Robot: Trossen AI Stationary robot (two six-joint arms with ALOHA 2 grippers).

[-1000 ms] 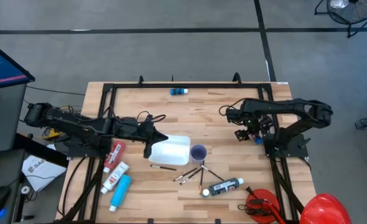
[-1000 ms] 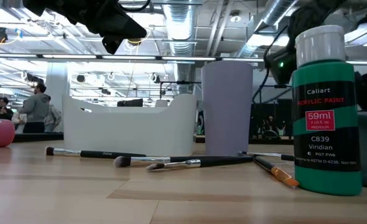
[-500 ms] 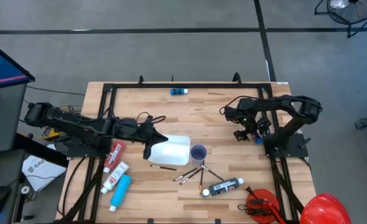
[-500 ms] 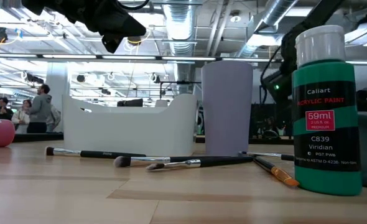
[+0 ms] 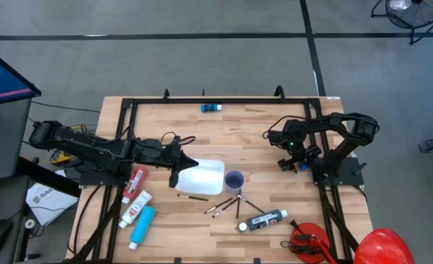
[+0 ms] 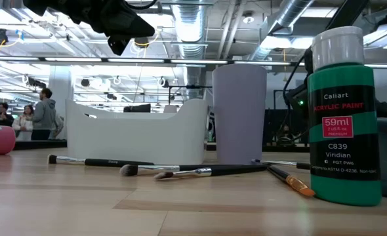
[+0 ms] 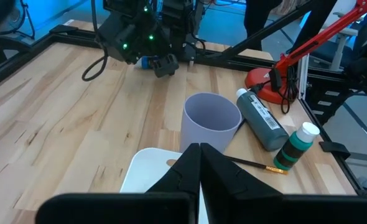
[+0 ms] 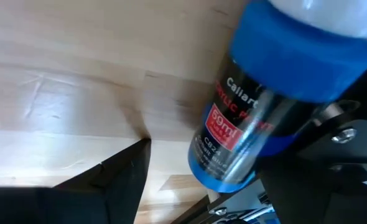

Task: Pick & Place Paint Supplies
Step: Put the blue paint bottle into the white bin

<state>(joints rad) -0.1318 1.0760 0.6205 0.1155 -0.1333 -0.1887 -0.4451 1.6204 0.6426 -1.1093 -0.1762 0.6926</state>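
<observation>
The right gripper [image 5: 296, 163] is lowered at the right side of the wooden table [image 5: 246, 125], its fingers spread around a small blue paint bottle with a red label [image 8: 258, 118]; whether the fingers touch the bottle cannot be told. The left gripper [image 5: 177, 176] is held pressed together above the near left edge of a white plastic tray [image 5: 202, 178]; nothing is seen between its fingers. Just right of the tray stands a lavender cup [image 5: 234, 180]; below it lie several thin dark-handled brushes [image 5: 227, 206] and a black paint bottle with a white cap [image 5: 264, 220]; a green paint bottle [image 6: 344, 118] stands upright nearby. At the left edge lie a red tube [image 5: 136, 182], a white tube with red label [image 5: 135, 209] and a light blue tube [image 5: 142, 226].
</observation>
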